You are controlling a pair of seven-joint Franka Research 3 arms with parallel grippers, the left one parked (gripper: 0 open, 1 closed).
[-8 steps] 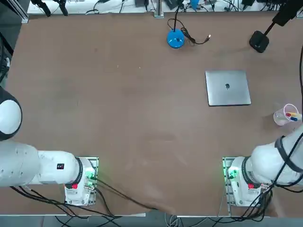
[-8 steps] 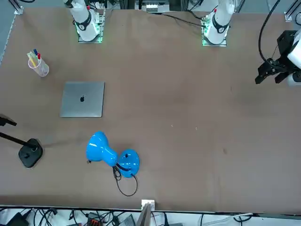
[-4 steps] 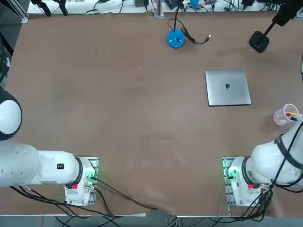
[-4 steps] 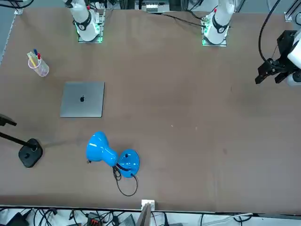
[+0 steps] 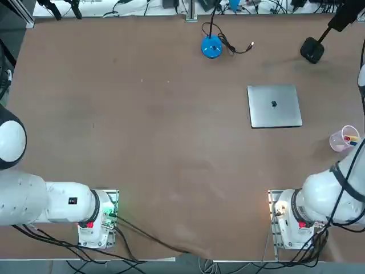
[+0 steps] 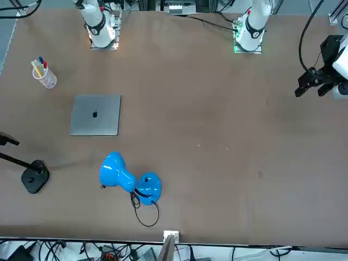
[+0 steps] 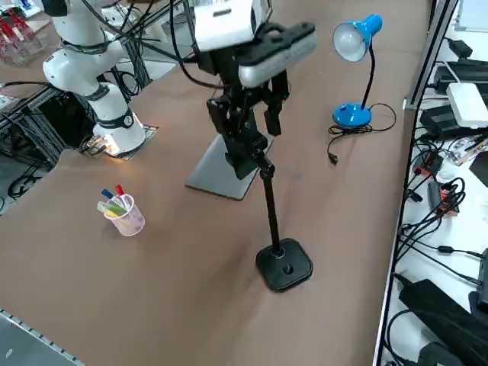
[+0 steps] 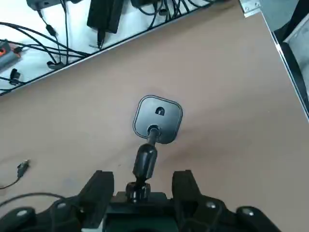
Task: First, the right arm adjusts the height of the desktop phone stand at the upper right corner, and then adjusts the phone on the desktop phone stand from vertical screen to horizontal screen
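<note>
The desktop phone stand has a black rounded-square base (image 7: 284, 265) (image 8: 158, 119) (image 5: 312, 50) (image 6: 35, 176) and a thin pole (image 7: 269, 206) rising from it. My right gripper (image 7: 250, 141) (image 8: 142, 176) reaches down over the top of the stand. Its two black fingers (image 8: 99, 191) stand on either side of the stand's thick neck (image 8: 145, 162), with a gap on each side, so it is open. There is no phone on the stand.
A closed silver laptop (image 5: 274, 106) lies left of the stand. A blue desk lamp (image 7: 352, 114) with a black cable stands at the far edge. A clear cup of pens (image 7: 122, 213) is nearer my base. Past the table edge (image 7: 396, 229) by the stand lie cables.
A white part of the right arm has come further into the top view's right edge. The light at the right arm's base has turned from green to orange. The stand's base has not moved.
</note>
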